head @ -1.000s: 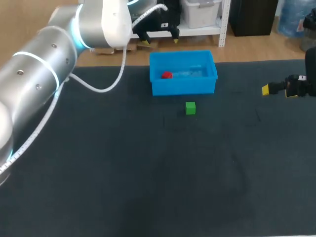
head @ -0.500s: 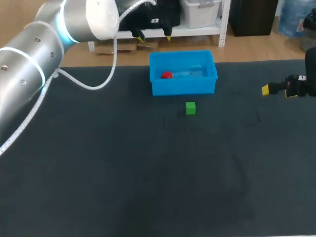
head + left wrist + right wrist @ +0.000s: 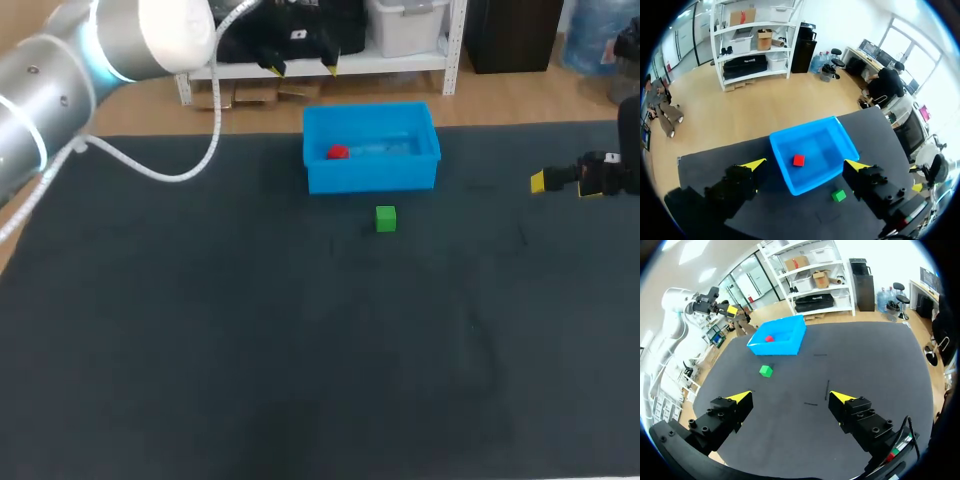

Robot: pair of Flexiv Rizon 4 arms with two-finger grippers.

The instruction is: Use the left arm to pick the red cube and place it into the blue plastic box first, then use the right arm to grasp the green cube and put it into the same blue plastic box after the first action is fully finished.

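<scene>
Dark matte table (image 3: 200, 350). Blue plastic box (image 3: 372, 178) sits on it at the far edge, about mid-width. Green cube (image 3: 386, 219) lies on the bare tabletop just in front of the box's near wall, apart from it, flat. A few short thin marks (image 3: 827, 389) on the surface, right of the cube.

Green cube (image 3: 386, 218) lay on bare mat (image 3: 300, 350), reachable from above, front and both sides. Blue box (image 3: 372, 178) wall stood just behind it. Box top was open, with red cube (image 3: 338, 152) inside. Left gripper (image 3: 303, 68) hung high above table, right gripper (image 3: 790, 397) well off.
</scene>
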